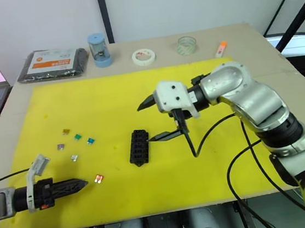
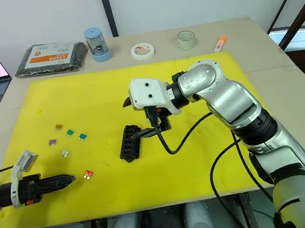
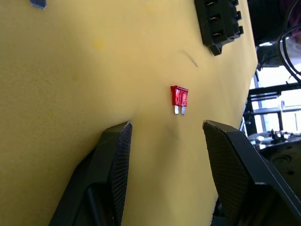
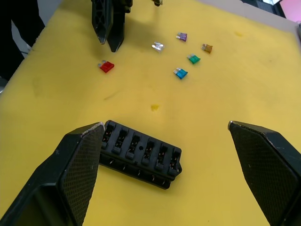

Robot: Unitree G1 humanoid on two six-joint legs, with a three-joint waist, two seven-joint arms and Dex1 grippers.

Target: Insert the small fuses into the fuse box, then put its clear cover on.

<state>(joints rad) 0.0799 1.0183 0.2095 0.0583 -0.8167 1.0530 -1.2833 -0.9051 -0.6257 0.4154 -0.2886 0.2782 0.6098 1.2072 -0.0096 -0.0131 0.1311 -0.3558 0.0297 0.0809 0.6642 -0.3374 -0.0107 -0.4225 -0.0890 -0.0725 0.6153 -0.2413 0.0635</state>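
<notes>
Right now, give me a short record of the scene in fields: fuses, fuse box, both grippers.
fuses: six loose on the yellow mat; red fuse nearest left gripper
fuse box: on the mat, slots empty
left gripper: open, low over the mat, aimed at the red fuse
right gripper: open wide, above the fuse box

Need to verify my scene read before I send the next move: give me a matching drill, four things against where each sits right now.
Things:
1. red fuse
2. fuse box
3. teal fuse
4. blue cylinder

Places:
A. on the bare table beyond the yellow mat, beside the black packet
B. on the mat between the open fingers of the right gripper
C. on the mat just ahead of the left gripper
D. in the loose cluster of fuses, next to the green fuse

Pairs: 1-C, 2-B, 3-D, 4-A
</notes>
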